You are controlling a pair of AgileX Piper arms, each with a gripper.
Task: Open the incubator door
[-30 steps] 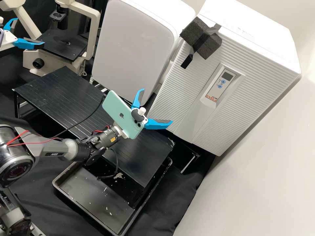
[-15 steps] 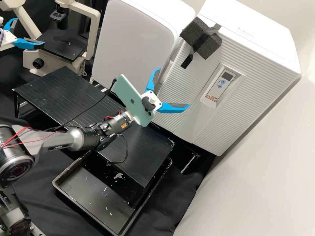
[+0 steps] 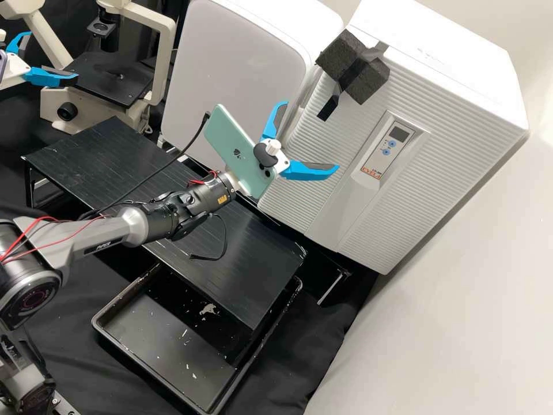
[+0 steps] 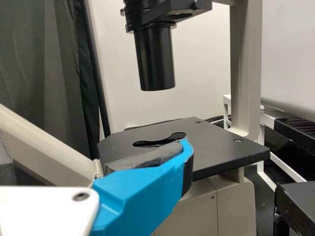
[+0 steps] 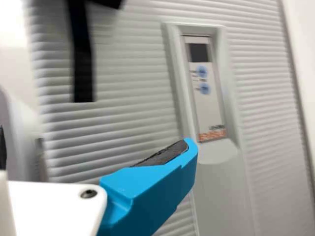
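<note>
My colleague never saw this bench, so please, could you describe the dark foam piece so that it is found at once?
Look for the large white incubator with the ribbed front. Near that front's top edge, the dark foam piece is held by black tape. Unlike the control panel lower down, it bulges out and has no screen or buttons.

Microscope (image 3: 115,86) stood at left in high view, cabinet (image 3: 230,63) in middle, incubator (image 3: 449,127) at right, just beside cabinet. Low table (image 3: 103,155) stood before cabinet. Tray (image 3: 155,340) lay partly under table. Foam block (image 3: 374,80) was on incubator front, near upper edge.
</note>
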